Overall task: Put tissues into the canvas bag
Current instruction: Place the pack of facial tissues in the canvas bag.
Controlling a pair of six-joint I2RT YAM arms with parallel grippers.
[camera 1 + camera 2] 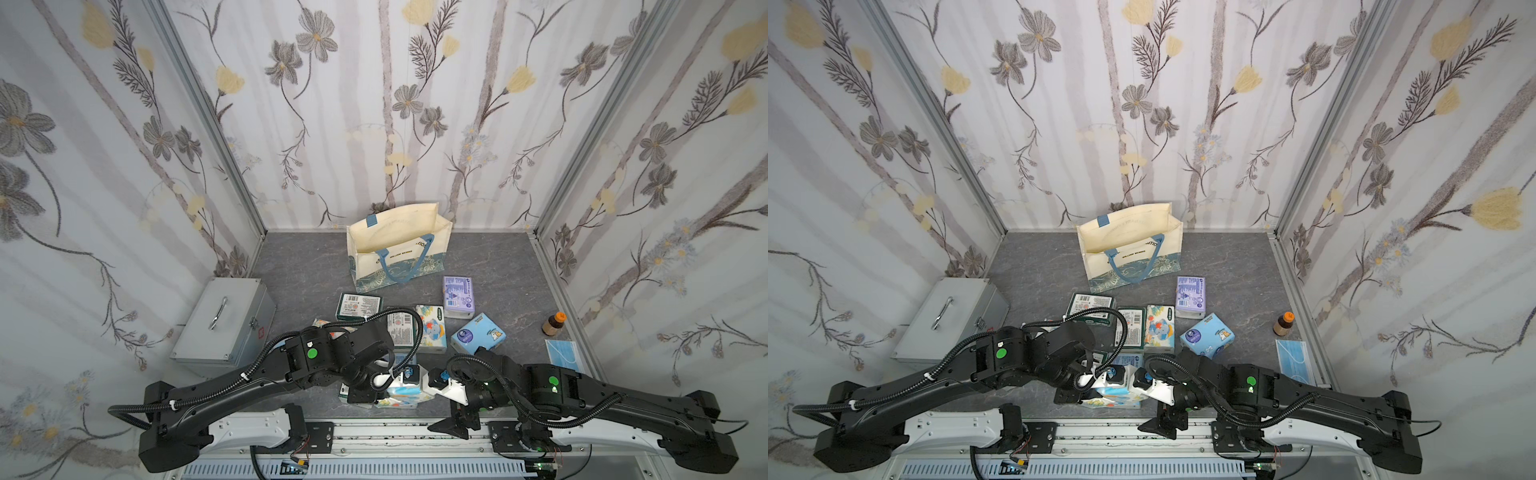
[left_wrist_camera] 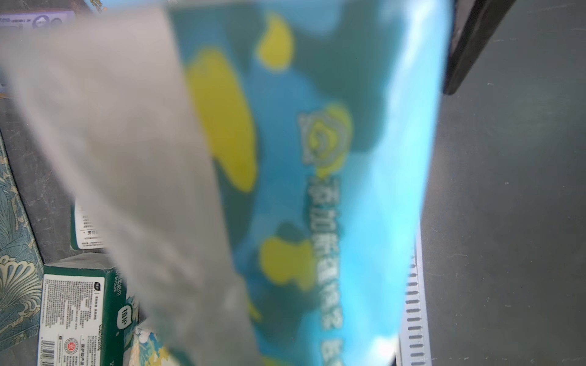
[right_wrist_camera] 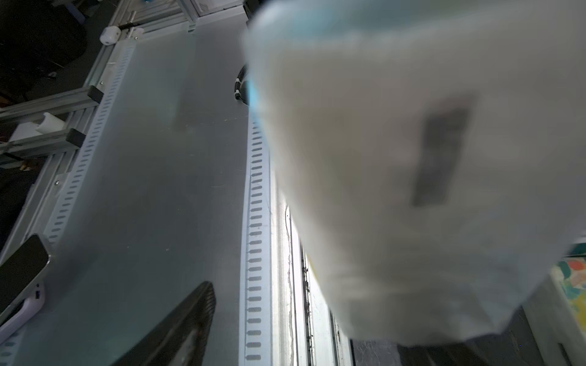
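Check the left fingers (image 2: 126, 158) first. One dark finger shows at the edge of the blue and yellow tissue pack (image 2: 317, 158), which fills the space beside it. The left fingers appear to be closed on this pack, although the left wrist view is badly blurred. In both top views the pack (image 1: 401, 395) is at the near edge of the surface (image 1: 498, 270), between the two arms. The right fingers (image 1: 446, 388) are near the same pack, not yet closed on it. They are spread, though white blur covers most of the right wrist view.

Beyond the pack, the other tissues lie in the middle of the surface. Two dark green packs, the far dark green pack (image 1: 359, 305) and the near dark green pack (image 1: 401, 328), lie with their barcode labels up. The elephant pack (image 1: 432, 328) lies just beside the near dark green pack. The lavender pack (image 1: 457, 291) and the light blue pack (image 1: 478, 332) lie further toward the right arm's side, near each other.

The canvas bag (image 1: 399, 249) stands upright at the far side of the surface. Its mouth is open and one blue handle hangs down its front. It is well apart from the gripped pack.

The silver metal case (image 1: 224, 320) sits at the left side with its lid down. The brown bottle (image 1: 554, 324) and the flat blue mask packet (image 1: 563, 355) lie at the right edge.
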